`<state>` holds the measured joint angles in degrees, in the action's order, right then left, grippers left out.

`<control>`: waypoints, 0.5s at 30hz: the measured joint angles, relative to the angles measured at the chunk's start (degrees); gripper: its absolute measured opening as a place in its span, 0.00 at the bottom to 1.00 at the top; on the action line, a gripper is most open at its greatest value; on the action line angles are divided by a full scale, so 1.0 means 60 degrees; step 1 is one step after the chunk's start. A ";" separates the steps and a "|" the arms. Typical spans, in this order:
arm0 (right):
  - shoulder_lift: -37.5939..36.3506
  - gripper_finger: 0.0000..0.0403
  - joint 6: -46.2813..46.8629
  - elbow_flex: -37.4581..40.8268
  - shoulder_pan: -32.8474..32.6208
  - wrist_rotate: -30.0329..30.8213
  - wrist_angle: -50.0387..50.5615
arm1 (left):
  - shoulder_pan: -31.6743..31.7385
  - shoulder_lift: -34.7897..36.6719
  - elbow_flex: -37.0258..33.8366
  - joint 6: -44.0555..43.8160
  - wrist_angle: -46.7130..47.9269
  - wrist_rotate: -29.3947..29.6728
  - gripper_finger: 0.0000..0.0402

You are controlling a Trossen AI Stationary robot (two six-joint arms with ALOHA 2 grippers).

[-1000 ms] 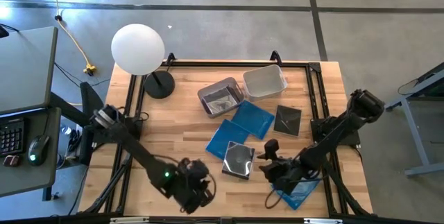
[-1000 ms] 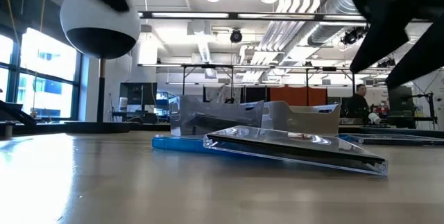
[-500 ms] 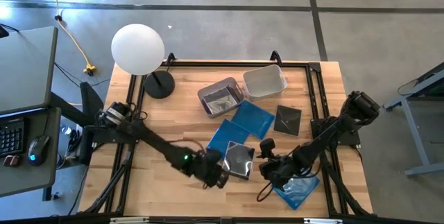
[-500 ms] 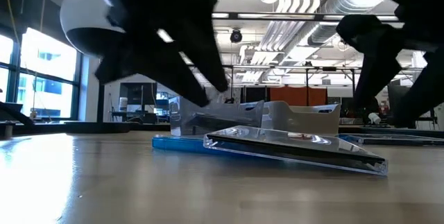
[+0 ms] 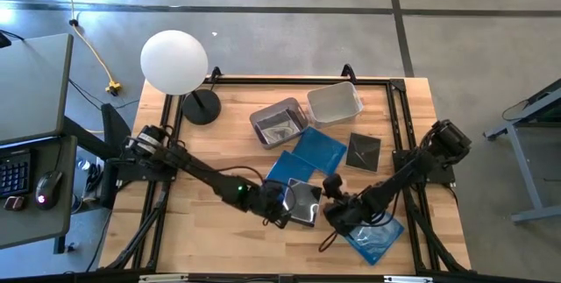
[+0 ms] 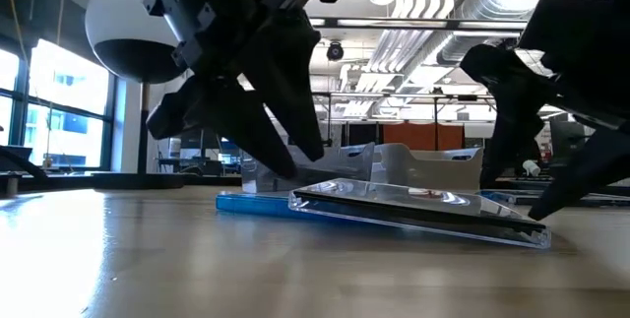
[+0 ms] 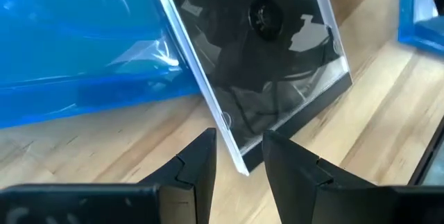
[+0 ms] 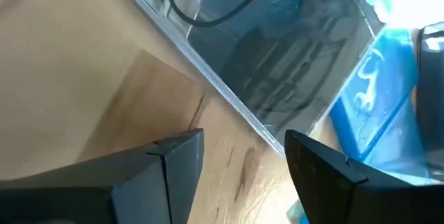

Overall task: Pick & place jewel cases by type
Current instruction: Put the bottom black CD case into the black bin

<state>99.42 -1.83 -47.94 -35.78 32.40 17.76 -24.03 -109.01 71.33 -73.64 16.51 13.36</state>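
Dark jewel case mid-table, leaning on a blue jewel case (far edge raised). Left gripper at its left corner, jaws parted, gripping nothing. Right gripper opposite, part open, empty.

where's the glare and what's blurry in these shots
High view: even light, sharp; the white lamp globe is the brightest thing. Low view: backlit by ceiling lights and windows, so both arms are dark shapes, and the near table is soft. Left wrist view: reflections on the dark case. Right wrist view: a washed-out corner, and the case there is smeared.
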 joint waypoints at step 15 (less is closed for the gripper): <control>0.0119 0.49 -0.0689 0.0002 0.0121 -0.0162 -0.0805 | 0.0004 -0.0776 0.0011 -0.0758 -0.0821 -0.0490 0.29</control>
<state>100.13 -5.96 -47.92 -35.05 31.42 12.93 -24.01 -113.67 71.40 -78.19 11.59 10.42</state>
